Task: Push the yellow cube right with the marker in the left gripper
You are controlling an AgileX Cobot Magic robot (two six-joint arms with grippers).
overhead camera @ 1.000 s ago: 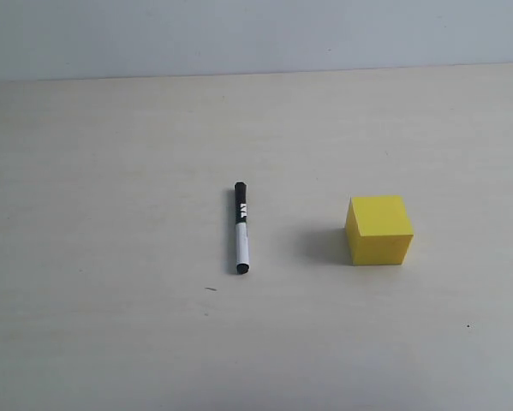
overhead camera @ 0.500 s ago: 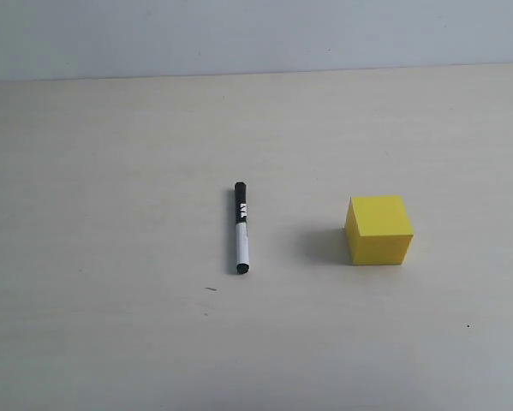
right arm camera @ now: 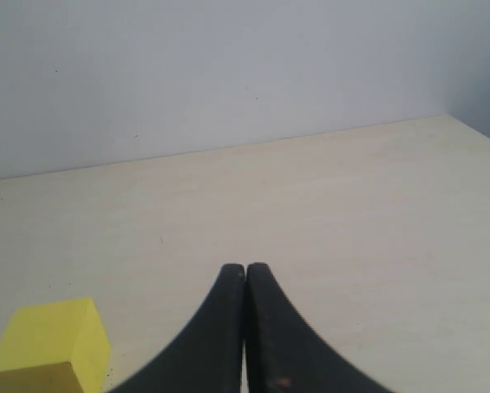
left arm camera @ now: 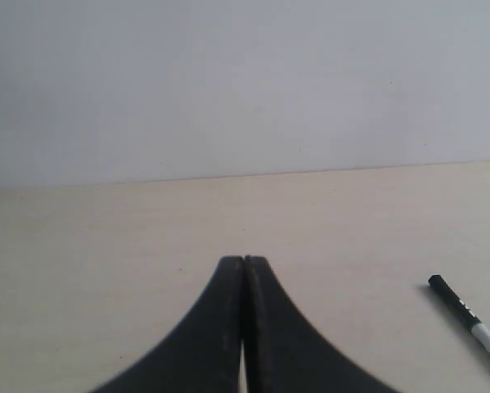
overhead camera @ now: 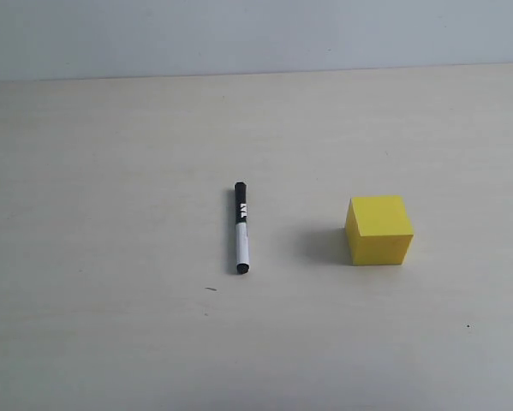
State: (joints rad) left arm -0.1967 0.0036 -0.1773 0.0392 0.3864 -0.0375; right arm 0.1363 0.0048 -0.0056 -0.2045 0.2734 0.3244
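Left gripper [left arm camera: 243, 262]: jaws pressed together with nothing between them, well above the table [overhead camera: 110, 171]; out of the exterior view.
Right gripper [right arm camera: 245, 268]: jaws also pressed together, holding nothing; out of the exterior view.
Marker [overhead camera: 241, 228]: lies flat on the table, free of both grippers, black cap toward the wall, white barrel toward the near edge; in the left wrist view [left arm camera: 467, 321] it lies off to one side of the fingers.
Cube [overhead camera: 378, 229]: sits on the table right of the marker, well apart from it; in the right wrist view [right arm camera: 48, 348] it is near the fingers, not touching them.
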